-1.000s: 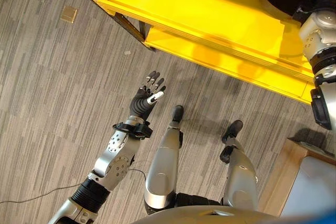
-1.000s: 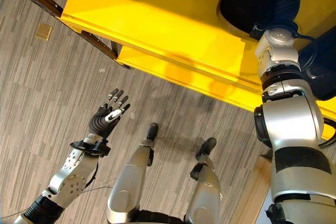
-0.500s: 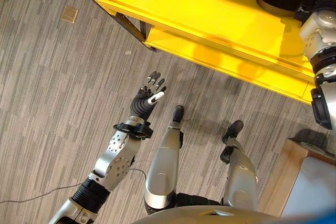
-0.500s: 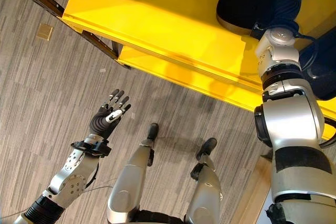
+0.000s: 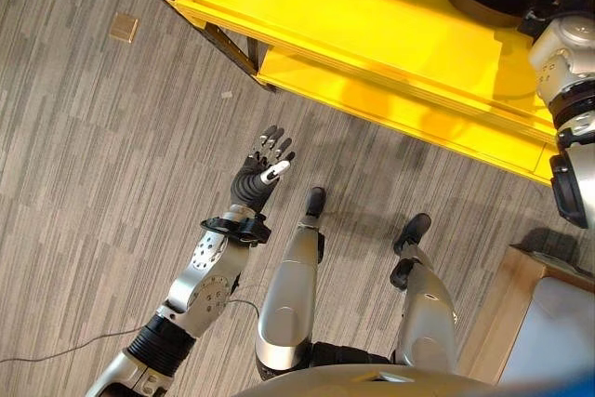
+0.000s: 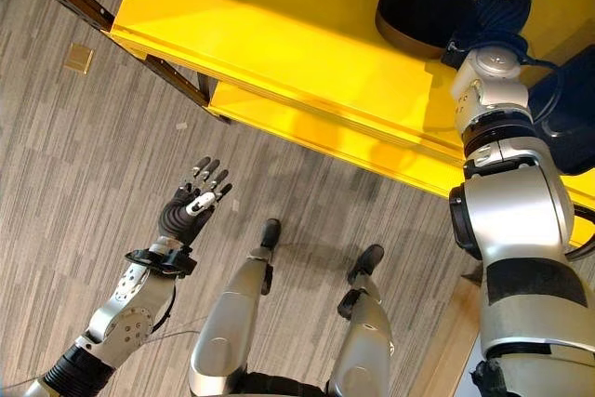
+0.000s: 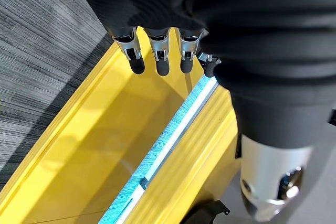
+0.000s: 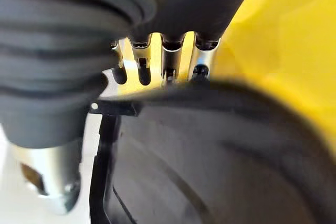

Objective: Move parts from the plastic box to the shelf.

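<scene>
Black rounded part (image 6: 437,2), a large dark rubbery-looking piece, sits on the bright yellow shelf (image 6: 279,34) in the right eye view with the right hand (image 6: 493,2) against its near side, fingers spread and straight, not clasping it. In the left eye view the left hand (image 5: 265,169) hangs over the grey striped carpet floor (image 5: 93,155), fingers straight, holding nothing. In the right wrist view the part looks bulky, stiff and matte; I judge its rim the best hold, with no shelf lip in the way.
</scene>
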Robot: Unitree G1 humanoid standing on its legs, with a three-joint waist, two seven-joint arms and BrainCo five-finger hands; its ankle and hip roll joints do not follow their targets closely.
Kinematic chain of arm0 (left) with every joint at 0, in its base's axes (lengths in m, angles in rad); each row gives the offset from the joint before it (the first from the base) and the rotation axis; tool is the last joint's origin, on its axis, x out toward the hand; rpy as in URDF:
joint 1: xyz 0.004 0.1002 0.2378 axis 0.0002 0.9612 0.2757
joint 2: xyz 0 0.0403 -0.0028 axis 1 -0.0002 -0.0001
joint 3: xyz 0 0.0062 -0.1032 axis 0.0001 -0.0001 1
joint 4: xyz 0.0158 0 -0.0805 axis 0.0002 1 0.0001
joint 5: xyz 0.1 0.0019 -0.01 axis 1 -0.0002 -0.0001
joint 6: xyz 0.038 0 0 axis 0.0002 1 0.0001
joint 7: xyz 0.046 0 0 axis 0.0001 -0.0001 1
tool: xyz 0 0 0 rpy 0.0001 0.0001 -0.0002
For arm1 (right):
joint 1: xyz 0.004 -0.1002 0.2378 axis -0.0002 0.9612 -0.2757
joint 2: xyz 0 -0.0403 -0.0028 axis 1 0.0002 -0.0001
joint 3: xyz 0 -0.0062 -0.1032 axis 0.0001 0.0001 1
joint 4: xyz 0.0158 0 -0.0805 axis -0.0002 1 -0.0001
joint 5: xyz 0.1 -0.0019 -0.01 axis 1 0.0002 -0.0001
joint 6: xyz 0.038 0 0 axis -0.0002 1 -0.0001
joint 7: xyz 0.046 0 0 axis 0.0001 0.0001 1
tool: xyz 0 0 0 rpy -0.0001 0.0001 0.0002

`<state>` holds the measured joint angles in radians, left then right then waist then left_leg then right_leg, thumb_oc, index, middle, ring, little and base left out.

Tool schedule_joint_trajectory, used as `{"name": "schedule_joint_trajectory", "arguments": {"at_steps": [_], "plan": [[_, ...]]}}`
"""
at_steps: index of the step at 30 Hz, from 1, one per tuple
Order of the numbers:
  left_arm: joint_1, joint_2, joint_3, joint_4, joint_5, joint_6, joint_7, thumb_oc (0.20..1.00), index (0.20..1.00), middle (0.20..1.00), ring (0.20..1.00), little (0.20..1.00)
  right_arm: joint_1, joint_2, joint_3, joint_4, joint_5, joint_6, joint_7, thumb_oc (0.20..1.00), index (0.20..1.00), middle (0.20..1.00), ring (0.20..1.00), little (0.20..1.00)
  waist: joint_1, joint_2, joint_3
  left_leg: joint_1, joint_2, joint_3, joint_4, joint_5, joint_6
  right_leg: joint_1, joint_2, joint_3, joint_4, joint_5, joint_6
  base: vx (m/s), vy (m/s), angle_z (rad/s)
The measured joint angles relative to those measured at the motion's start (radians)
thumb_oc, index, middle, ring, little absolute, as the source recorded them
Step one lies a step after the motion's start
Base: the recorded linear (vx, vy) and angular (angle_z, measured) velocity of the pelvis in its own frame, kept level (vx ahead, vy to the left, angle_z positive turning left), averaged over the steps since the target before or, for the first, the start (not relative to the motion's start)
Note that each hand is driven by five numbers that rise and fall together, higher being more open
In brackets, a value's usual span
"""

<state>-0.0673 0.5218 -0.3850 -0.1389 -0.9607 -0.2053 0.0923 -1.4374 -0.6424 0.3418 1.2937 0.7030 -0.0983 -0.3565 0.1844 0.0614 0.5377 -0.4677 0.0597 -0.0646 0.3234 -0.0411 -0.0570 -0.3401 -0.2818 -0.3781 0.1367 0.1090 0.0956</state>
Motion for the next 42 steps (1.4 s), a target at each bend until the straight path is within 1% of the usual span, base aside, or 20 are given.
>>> {"name": "schedule_joint_trajectory", "arguments": {"at_steps": [5,17,21,23,25,26,28,30,32,33,34,36,39,40,42], "plan": [[0.001,0.005,0.0,0.0,0.0,-0.001,-0.001,1.0,1.0,1.0,1.0,1.0,0.0,-0.001,-0.001,-0.001,-0.001,0.003,0.0,1.0,1.0,1.0,1.0,1.0,-0.002,0.0,0.0,0.031,0.001,0.002,-0.001,0.002,0.0,0.028,0.0,0.003,0.002,0.0,0.0,-0.01,0.001,0.0],[0.0,0.023,0.001,0.0,-0.002,0.0,-0.005,1.0,1.0,1.0,1.0,1.0,0.0,-0.002,0.0,-0.041,-0.003,0.004,-0.001,1.0,1.0,1.0,1.0,1.0,-0.016,-0.001,0.0,0.056,0.006,0.005,0.011,0.002,0.0,0.053,0.004,0.009,0.009,0.003,-0.003,-0.02,0.004,0.0],[0.0,0.048,0.001,0.0,-0.002,0.0,-0.007,1.0,1.0,1.0,1.0,1.0,0.0,-0.002,0.006,-0.072,-0.02,0.003,-0.001,1.0,1.0,1.0,1.0,1.0,-0.028,-0.007,-0.003,0.074,0.008,0.008,0.013,0.002,0.0,0.07,0.004,0.01,0.011,0.004,-0.003,-0.02,0.005,-0.01],[-0.001,0.056,0.001,0.0,-0.002,0.0,-0.007,1.0,1.0,1.0,1.0,1.0,0.0,-0.002,0.005,-0.095,-0.02,0.002,-0.001,1.0,1.0,1.0,1.0,1.0,-0.029,-0.008,-0.003,0.075,0.01,0.012,0.014,0.002,0.0,0.07,0.005,0.01,0.006,0.002,-0.009,-0.01,-0.018,-0.1],[0.001,0.058,0.003,0.0,-0.002,0.002,-0.008,1.0,1.0,1.0,1.0,1.0,0.0,0.006,0.006,-0.097,-0.02,0.003,-0.001,1.0,1.0,1.0,1.0,1.0,-0.03,-0.016,-0.006,0.08,0.018,0.02,0.014,0.002,0.0,0.072,0.014,0.014,-0.001,0.008,-0.012,-0.01,-0.017,-0.17],[0.003,0.062,0.005,0.0,-0.003,0.002,-0.008,1.0,1.0,1.0,1.0,1.0,0.003,0.008,0.005,-0.112,-0.02,0.003,-0.001,1.0,1.0,1.0,1.0,1.0,-0.031,-0.029,-0.013,0.083,0.025,0.025,0.013,0.001,-0.001,0.072,0.021,0.024,-0.005,0.009,-0.013,0.0,-0.008,-0.15],[0.008,0.062,0.005,0.0,-0.003,0.003,-0.008,1.0,1.0,1.0,1.0,1.0,0.025,0.009,-0.002,-0.167,-0.02,0.001,-0.001,1.0,1.0,1.0,1.0,1.0,-0.033,-0.044,-0.021,0.089,0.029,0.028,0.011,0.001,-0.002,0.076,0.028,0.032,-0.012,0.014,-0.014,0.0,0.001,-0.1],[0.008,0.062,0.006,0.0,-0.003,0.003,-0.008,1.0,1.0,1.0,1.0,1.0,0.052,0.013,-0.015,-0.208,-0.019,-0.007,-0.001,1.0,1.0,1.0,1.0,1.0,-0.038,-0.049,-0.024,0.102,0.03,0.029,0.01,-0.002,-0.004,0.089,0.029,0.033,-0.015,0.014,-0.014,0.0,0.0,0.0],[0.011,0.062,0.016,0.0,-0.003,0.004,-0.009,1.0,1.0,1.0,1.0,1.0,0.072,0.025,-0.018,-0.244,-0.019,-0.01,-0.001,1.0,1.0,1.0,1.0,1.0,-0.047,-0.051,-0.025,0.11,0.031,0.03,0.012,-0.006,-0.004,0.098,0.03,0.033,-0.016,0.013,-0.014,0.0,0.0,0.0],[0.016,0.063,0.029,0.0,-0.004,0.004,-0.009,1.0,1.0,1.0,1.0,1.0,0.101,0.047,-0.021,-0.311,-0.019,-0.014,-0.002,1.0,1.0,1.0,1.0,1.0,-0.059,-0.054,-0.027,0.113,0.032,0.031,0.012,-0.007,-0.005,0.101,0.031,0.034,-0.018,0.011,-0.015,0.01,-0.006,-0.04],[0.013,0.063,0.033,0.0,-0.004,0.004,-0.009,1.0,1.0,1.0,1.0,1.0,0.137,0.065,-0.021,-0.372,-0.02,-0.021,-0.001,1.0,1.0,1.0,1.0,1.0,-0.061,-0.056,-0.028,0.116,0.035,0.033,0.013,-0.008,-0.006,0.104,0.033,0.035,-0.021,0.011,-0.017,0.01,-0.015,-0.06],[0.02,0.064,0.041,0.0,-0.004,0.005,-0.009,1.0,1.0,1.0,1.0,1.0,0.171,0.101,-0.022,-0.413,-0.02,-0.021,0.0,1.0,1.0,1.0,1.0,1.0,-0.061,-0.064,-0.033,0.118,0.042,0.039,0.012,-0.01,-0.008,0.104,0.038,0.037,-0.026,0.013,-0.02,0.01,-0.009,-0.1],[0.025,0.067,0.044,0.0,-0.004,0.006,-0.009,1.0,1.0,1.0,1.0,1.0,0.185,0.146,-0.025,-0.411,-0.019,-0.028,0.0,1.0,1.0,1.0,1.0,1.0,-0.059,-0.072,-0.039,0.118,0.046,0.041,0.012,-0.013,-0.011,0.104,0.042,0.037,-0.029,0.014,-0.022,0.02,-0.023,-0.05],[0.028,0.07,0.047,0.0,-0.004,0.007,-0.009,1.0,1.0,1.0,1.0,1.0,0.186,0.177,-0.033,-0.416,-0.018,-0.029,0.001,1.0,1.0,1.0,1.0,1.0,-0.062,-0.077,-0.047,0.118,0.047,0.042,0.012,-0.013,-0.011,0.104,0.043,0.037,-0.031,0.013,-0.023,0.0,0.0,0.0],[0.036,0.071,0.048,0.0,-0.003,0.007,-0.009,1.0,1.0,1.0,1.0,1.0,0.192,0.204,-0.044,-0.439,-0.017,-0.031,0.0,1.0,1.0,1.0,1.0,1.0,-0.057,-0.078,-0.051,0.117,0.048,0.041,0.012,-0.016,-0.012,0.103,0.042,0.037,-0.031,0.012,-0.024,0.02,-0.006,0.0]]}}
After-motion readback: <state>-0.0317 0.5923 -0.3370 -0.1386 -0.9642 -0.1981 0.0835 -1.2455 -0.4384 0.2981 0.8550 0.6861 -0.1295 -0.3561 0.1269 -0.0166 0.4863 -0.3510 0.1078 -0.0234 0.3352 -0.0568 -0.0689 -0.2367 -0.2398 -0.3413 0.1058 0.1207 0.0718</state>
